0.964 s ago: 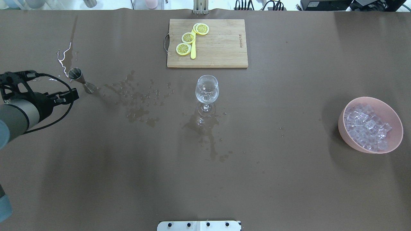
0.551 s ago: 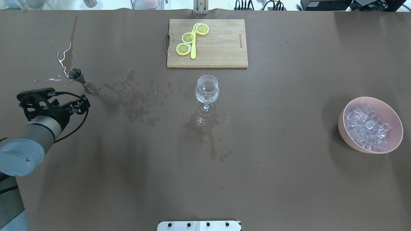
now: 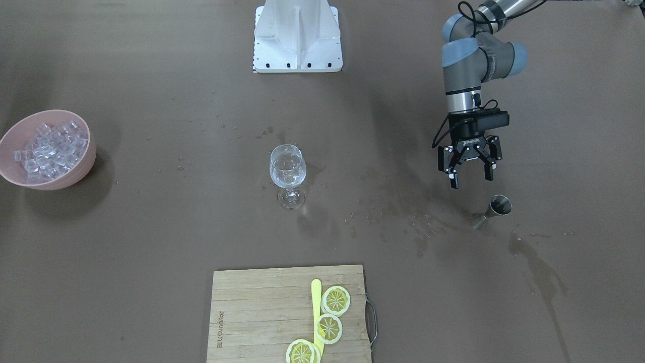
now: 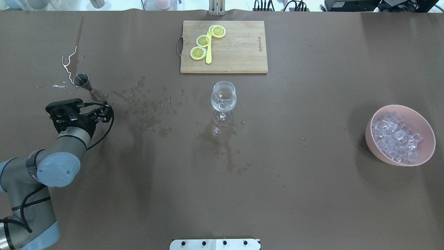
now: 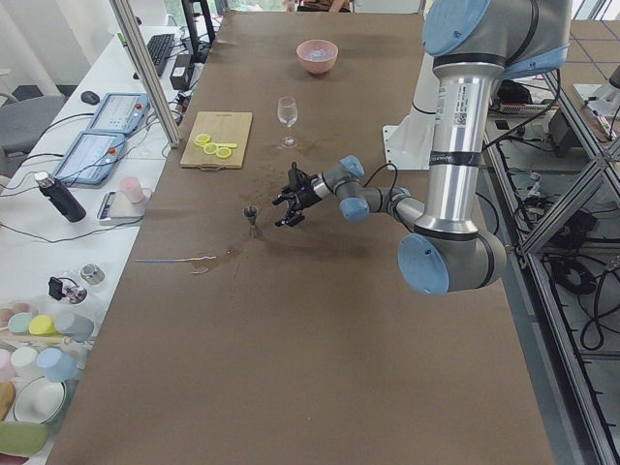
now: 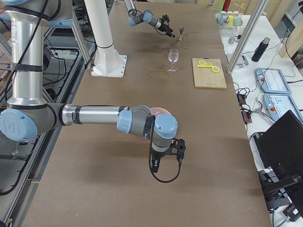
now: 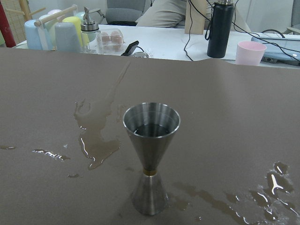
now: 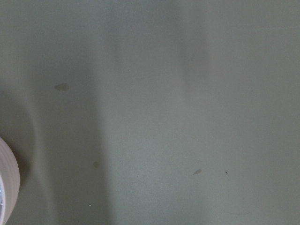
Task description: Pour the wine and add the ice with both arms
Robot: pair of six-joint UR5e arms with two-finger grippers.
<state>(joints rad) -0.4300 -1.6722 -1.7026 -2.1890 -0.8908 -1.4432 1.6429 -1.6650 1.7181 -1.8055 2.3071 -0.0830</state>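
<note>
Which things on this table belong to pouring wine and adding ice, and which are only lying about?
For the job:
wine glass
steel jigger
ice
pink bowl holding it
left end effector, open beside the jigger

Lying about:
cutting board
lemon slices
yellow utensil

Bright, even light casts soft shadows beside the bowl (image 4: 377,152) and glints off puddles (image 7: 91,150); the right wrist view is dim and blurry.
</note>
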